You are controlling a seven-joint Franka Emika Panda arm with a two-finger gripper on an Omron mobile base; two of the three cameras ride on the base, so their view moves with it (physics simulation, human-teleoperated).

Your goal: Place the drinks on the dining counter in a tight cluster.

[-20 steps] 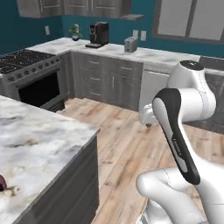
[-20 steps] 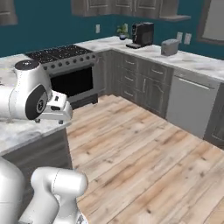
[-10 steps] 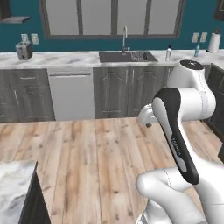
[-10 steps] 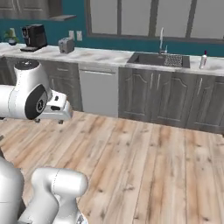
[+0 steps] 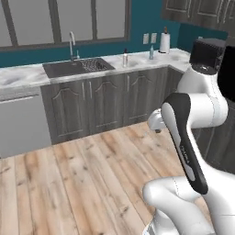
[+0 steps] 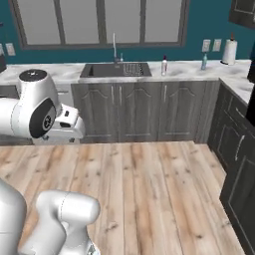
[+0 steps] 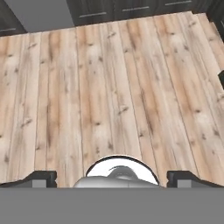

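- My tool [image 7: 112, 178] points down at the wood plank floor [image 7: 109, 87] in the hand view; its two dark tips sit far apart at the bottom edge, wide open, with nothing between them.
- In the left base view the arm [image 5: 188, 151] folds across the right side and hides the lower cabinets behind it; the tool itself I cannot make out there.
- In the right base view the arm's hand [image 6: 64, 127] sits at the left, in front of the grey cabinets; the fingers are not clear from that side.
- Ahead is a marble worktop [image 6: 189, 69] with a sink [image 6: 115, 69] sunk into it and a faucet [image 6: 114, 46] behind; the basin looks dark, and I cannot tell what is in it.
- Two small bottles stand on that worktop right of the sink: a pale one with a dark top [image 6: 164, 65] and a blue-green one [image 6: 203, 62] further right, well apart. They are too small to read.
- A paper towel roll [image 6: 229, 51] stands upright near the corner.
- A dark appliance [image 5: 209, 55] at the right is partly cut off by the arm.
- From here I cannot place the drinks or the dining bench with any certainty.
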